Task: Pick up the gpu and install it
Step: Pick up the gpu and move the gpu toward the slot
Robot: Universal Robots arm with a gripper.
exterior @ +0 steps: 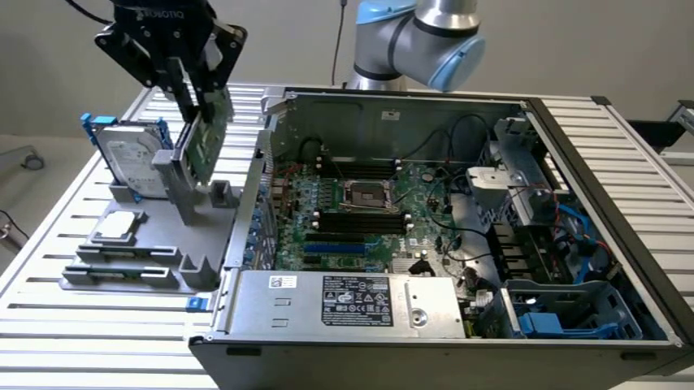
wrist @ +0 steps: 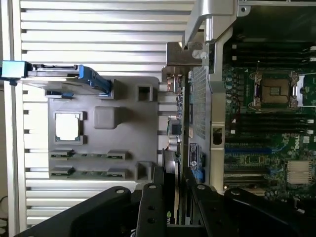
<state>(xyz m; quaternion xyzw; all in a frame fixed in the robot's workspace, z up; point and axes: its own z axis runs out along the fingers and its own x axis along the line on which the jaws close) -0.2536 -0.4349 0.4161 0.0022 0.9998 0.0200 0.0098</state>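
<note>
- While the gripper [exterior: 195, 101] was clamped on the top edge of the gpu [exterior: 206, 142], the card stood upright over the grey holder [exterior: 141, 244] on the table [exterior: 54, 219], outside the computer case [exterior: 607, 187].
- Pick-up looked nearly done, though I could not tell whether the card's lower edge had cleared its stand.
- Installing was not yet done: no card stood on the motherboard [exterior: 347, 219].
- The case's side wall [exterior: 260, 162] rose just beside the card, and the hard drive [exterior: 136, 166] stood near on the other side; open room lay above.
</note>
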